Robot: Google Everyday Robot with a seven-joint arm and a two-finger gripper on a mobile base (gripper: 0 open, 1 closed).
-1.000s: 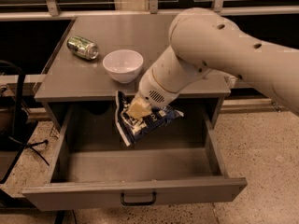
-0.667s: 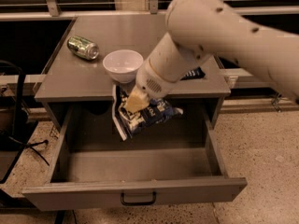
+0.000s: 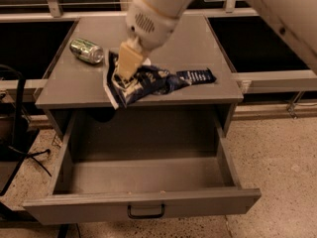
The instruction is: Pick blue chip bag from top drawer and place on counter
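Gripper [image 3: 124, 76] is at upper centre of the frame, well above the front of the counter [image 3: 198, 43], its beige fingers [image 3: 128, 63] pinching the bag [image 3: 148, 83] by its left end. The bag hangs crumpled above the counter's front edge. A packet [image 3: 196, 76] lies at its right tip. A can [image 3: 86, 50] lies on its side at upper left on the counter. The drawer [image 3: 143, 198] stands pulled open across the lower frame, its handle [image 3: 146, 212] at bottom centre.
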